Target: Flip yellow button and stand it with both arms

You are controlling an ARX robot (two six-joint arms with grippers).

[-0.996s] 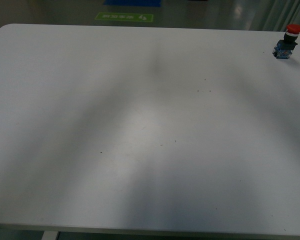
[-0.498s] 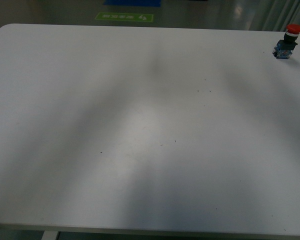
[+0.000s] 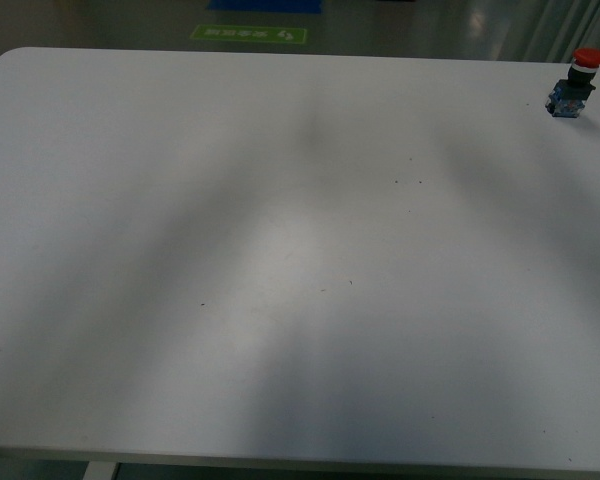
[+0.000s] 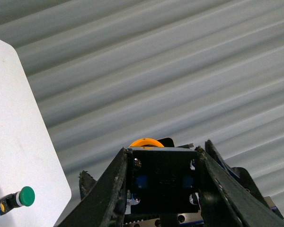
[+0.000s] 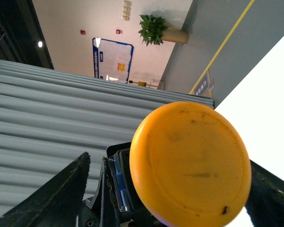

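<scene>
The yellow button (image 4: 146, 142) is held up in the air, above the table. My left gripper (image 4: 164, 150) is shut on its dark boxy contact block, and the orange cap pokes out beyond the fingers. In the right wrist view the same yellow button (image 5: 191, 165) fills the frame, cap face towards the camera. My right gripper (image 5: 170, 163) is open, with a dark finger (image 5: 61, 198) on either side of the cap and apart from it. Neither arm nor the yellow button shows in the front view.
A red-capped switch (image 3: 577, 83) stands at the far right corner of the white table (image 3: 280, 250). A green-capped switch (image 4: 20, 198) lies near the table's edge (image 4: 47, 142) in the left wrist view. Grey corrugated shutters fill the background.
</scene>
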